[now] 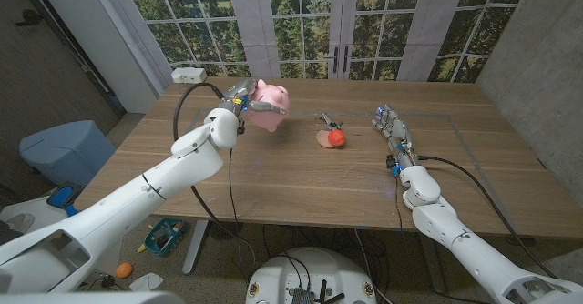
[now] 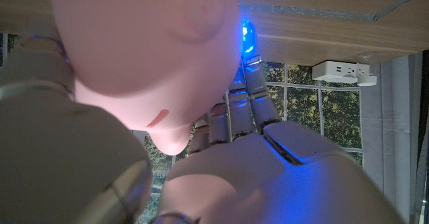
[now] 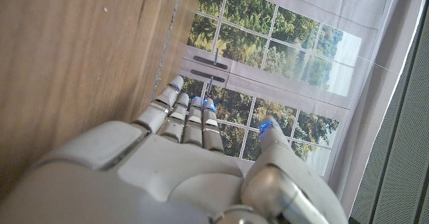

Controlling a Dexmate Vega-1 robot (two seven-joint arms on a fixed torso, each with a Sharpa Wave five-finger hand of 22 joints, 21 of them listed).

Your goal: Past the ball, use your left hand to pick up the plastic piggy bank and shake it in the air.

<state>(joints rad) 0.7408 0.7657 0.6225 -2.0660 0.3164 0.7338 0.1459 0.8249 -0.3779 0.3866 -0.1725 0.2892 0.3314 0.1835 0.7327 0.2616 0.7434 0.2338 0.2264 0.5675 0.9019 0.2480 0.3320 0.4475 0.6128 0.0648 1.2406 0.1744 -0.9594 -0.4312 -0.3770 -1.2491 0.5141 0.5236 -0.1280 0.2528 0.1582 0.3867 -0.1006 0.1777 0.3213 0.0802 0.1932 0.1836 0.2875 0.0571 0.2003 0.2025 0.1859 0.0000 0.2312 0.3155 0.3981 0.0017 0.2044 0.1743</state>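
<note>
A pink plastic piggy bank (image 1: 269,106) hangs in the air above the table's far left, gripped by my left hand (image 1: 239,102). Seen close up in the left wrist view, the piggy bank (image 2: 144,56) is pressed against my left hand (image 2: 268,163). A small red-orange ball (image 1: 337,137) lies near the table's middle on a round pinkish pad (image 1: 323,140). At the right of the table my right hand (image 1: 393,129) hovers edge-down above it with fingers stretched out and holds nothing; the right wrist view shows my right hand (image 3: 181,150) next to the wood.
A small dark object (image 1: 326,120) lies just behind the ball. A white power strip (image 1: 189,75) sits at the table's far left corner. Windows run behind the wooden table (image 1: 291,181). A blue bin (image 1: 66,149) stands on the floor to the left.
</note>
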